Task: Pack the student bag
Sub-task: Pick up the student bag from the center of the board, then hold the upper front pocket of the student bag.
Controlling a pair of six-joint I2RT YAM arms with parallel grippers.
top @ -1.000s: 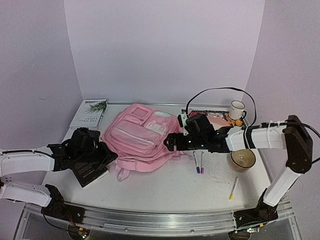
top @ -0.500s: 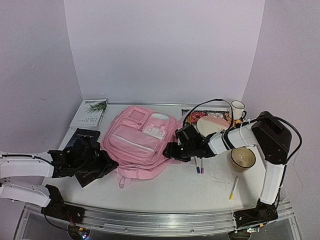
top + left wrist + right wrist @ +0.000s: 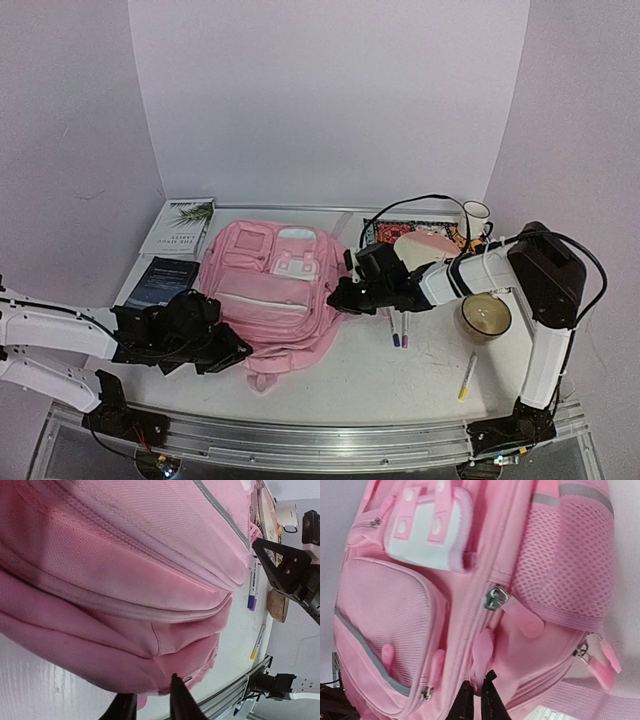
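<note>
The student bag (image 3: 270, 285) is a large pink backpack lying front-up in the middle of the table. My right gripper (image 3: 340, 297) is at the bag's right side. In the right wrist view that gripper (image 3: 477, 686) is shut on a pink zipper pull (image 3: 483, 655) on the bag (image 3: 410, 605). My left gripper (image 3: 228, 352) sits low at the bag's near left corner. In the left wrist view its fingers (image 3: 179, 700) stand a little apart against the bottom hem of the bag (image 3: 125, 570), and I see nothing clamped between them.
A black notebook (image 3: 163, 281) lies left of the bag, and a white book (image 3: 180, 226) sits behind it. Two purple-capped pens (image 3: 398, 327), a yellow pen (image 3: 467, 377), a brown bowl (image 3: 485, 317), a white mug (image 3: 475, 218) and a patterned book (image 3: 415, 233) are on the right.
The bag has slid left and toward the near edge. My right gripper closed onto the zipper pull. My left gripper left the black notebook, moved to the bag's near corner and parted its fingers slightly.
</note>
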